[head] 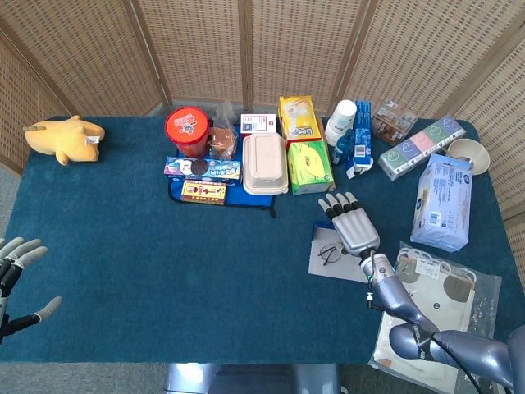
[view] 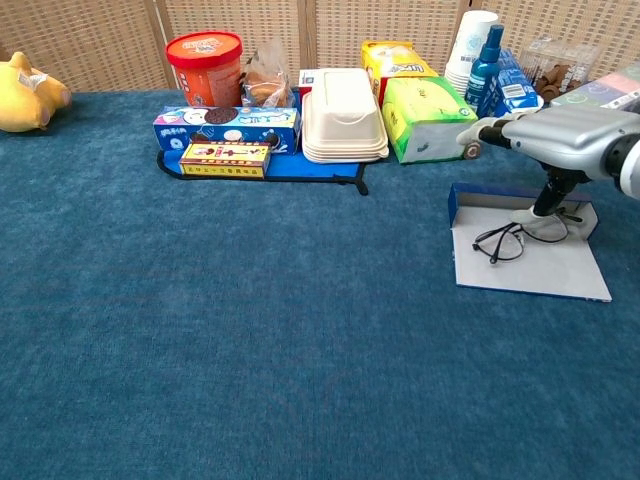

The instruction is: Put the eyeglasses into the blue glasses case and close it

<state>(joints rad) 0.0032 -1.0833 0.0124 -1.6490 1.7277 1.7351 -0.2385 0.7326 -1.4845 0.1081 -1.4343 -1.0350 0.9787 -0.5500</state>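
The blue glasses case (head: 316, 264) lies open and flat on the blue cloth at the right, its grey inside facing up (view: 540, 272). The black eyeglasses (head: 329, 254) rest on that grey surface, toward its left side (view: 498, 243). My right hand (head: 353, 223) hovers palm down over the case's far part with fingers stretched forward; in the chest view the right hand (view: 565, 135) reaches its thumb down to the right end of the glasses. My left hand (head: 16, 275) is at the table's near left edge, fingers apart, holding nothing.
A row of goods stands at the back: red tub (head: 187, 131), white clamshell box (head: 264, 163), green tissue pack (head: 309, 167), blue bottle (head: 343, 148). A wipes pack (head: 443, 201) and a plastic bag (head: 431, 295) lie right of the case. A yellow plush (head: 64, 138) sits far left.
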